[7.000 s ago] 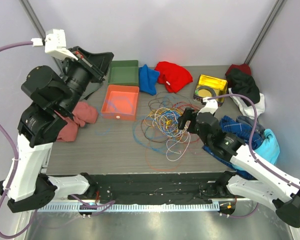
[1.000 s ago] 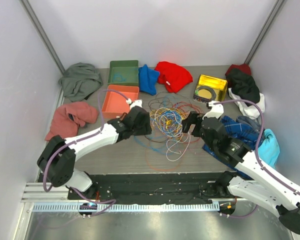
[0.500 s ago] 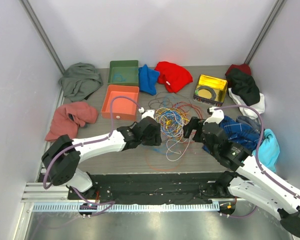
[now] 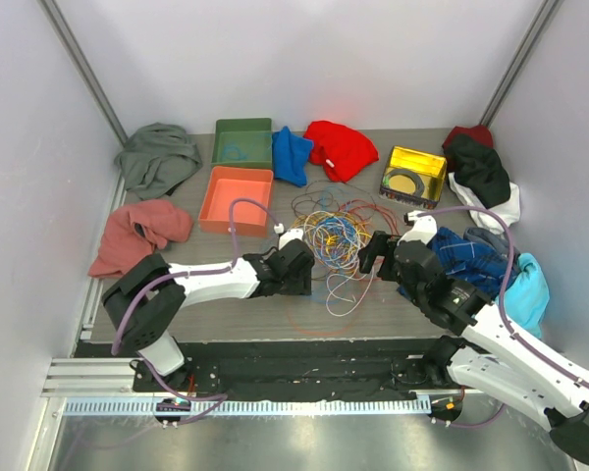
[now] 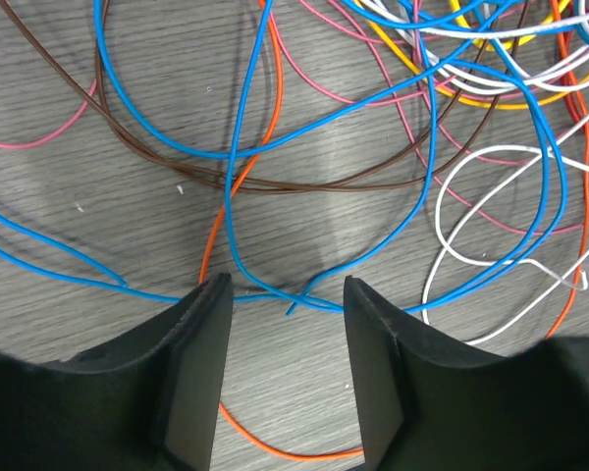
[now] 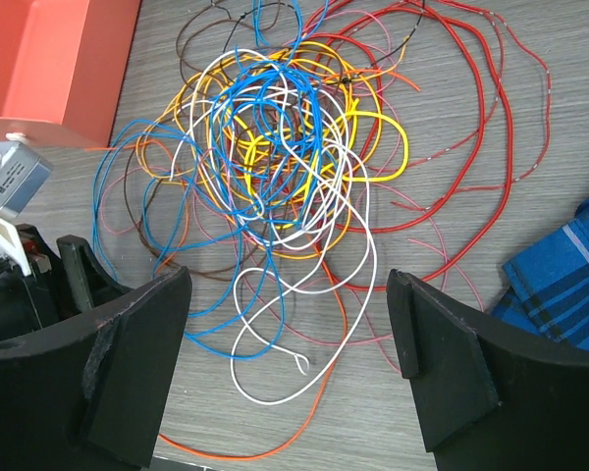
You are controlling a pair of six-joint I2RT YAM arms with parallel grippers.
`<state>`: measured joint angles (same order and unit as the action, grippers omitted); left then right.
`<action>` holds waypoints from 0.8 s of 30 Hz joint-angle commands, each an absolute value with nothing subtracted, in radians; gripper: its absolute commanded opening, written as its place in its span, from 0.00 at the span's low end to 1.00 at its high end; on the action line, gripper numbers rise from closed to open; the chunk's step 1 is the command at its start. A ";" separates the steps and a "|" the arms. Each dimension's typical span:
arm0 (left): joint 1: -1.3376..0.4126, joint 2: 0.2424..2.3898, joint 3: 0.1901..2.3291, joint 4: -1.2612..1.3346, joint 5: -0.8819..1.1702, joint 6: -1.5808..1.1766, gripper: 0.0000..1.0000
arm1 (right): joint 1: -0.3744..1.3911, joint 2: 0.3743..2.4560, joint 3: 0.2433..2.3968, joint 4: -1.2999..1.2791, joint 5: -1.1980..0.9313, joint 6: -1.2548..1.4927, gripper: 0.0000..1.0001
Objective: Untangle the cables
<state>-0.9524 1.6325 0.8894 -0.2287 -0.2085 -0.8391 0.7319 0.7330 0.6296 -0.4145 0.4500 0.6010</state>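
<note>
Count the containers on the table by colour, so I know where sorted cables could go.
Green tray: 1
Orange tray: 1
Yellow tin: 1
Total: 3

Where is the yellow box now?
In the top view, the yellow box sits at the back right, between the red cloth and the black garment.
</note>
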 commanded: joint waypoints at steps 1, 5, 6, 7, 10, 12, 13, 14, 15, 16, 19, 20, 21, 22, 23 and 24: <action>-0.953 1.672 0.891 -0.175 -0.203 -0.854 0.43 | 0.735 0.741 0.630 -0.391 0.462 0.606 0.89; -0.953 1.697 0.891 -0.146 -0.175 -0.850 0.23 | 0.735 0.736 0.629 -0.396 0.463 0.606 0.89; -0.951 1.700 0.893 -0.146 -0.175 -0.850 0.17 | 0.736 0.733 0.629 -0.399 0.468 0.604 0.89; -0.953 1.698 0.891 -0.147 -0.175 -0.850 0.13 | 0.735 0.730 0.629 -0.399 0.471 0.603 0.89; -0.951 1.672 0.890 -0.172 -0.198 -0.848 0.00 | 0.735 0.729 0.632 -0.403 0.471 0.603 0.89; -0.951 1.587 0.894 -0.211 -0.233 -0.830 0.00 | 0.735 0.729 0.638 -0.402 0.472 0.600 0.89; -0.954 1.545 0.908 -0.227 -0.250 -0.798 0.00 | 0.736 0.730 0.640 -0.402 0.472 0.598 0.89; -0.954 1.443 0.919 -0.250 -0.285 -0.773 0.00 | 0.735 0.730 0.641 -0.400 0.474 0.597 0.89; -0.954 1.392 0.937 -0.285 -0.302 -0.749 0.00 | 0.735 0.732 0.641 -0.393 0.469 0.589 0.89; -0.954 1.341 0.977 -0.308 -0.323 -0.700 0.00 | 0.735 0.732 0.643 -0.391 0.468 0.586 0.89; -0.954 1.165 1.067 -0.383 -0.394 -0.583 0.00 | 0.735 0.745 0.649 -0.377 0.459 0.575 0.89; -0.956 1.135 1.148 -0.408 -0.419 -0.562 0.00 | 0.735 0.750 0.649 -0.373 0.459 0.574 0.89; -0.954 1.097 1.185 -0.437 -0.472 -0.539 0.00 | 0.736 0.753 0.650 -0.364 0.456 0.574 0.89; -0.954 1.083 1.228 -0.484 -0.494 -0.517 0.00 | 0.736 0.755 0.649 -0.359 0.446 0.577 0.89; -0.954 1.075 1.296 -0.511 -0.521 -0.479 0.00 | 0.736 0.755 0.649 -0.347 0.443 0.578 0.89; -0.954 1.062 1.334 -0.529 -0.563 -0.463 0.00 | 0.736 0.755 0.649 -0.342 0.439 0.581 0.89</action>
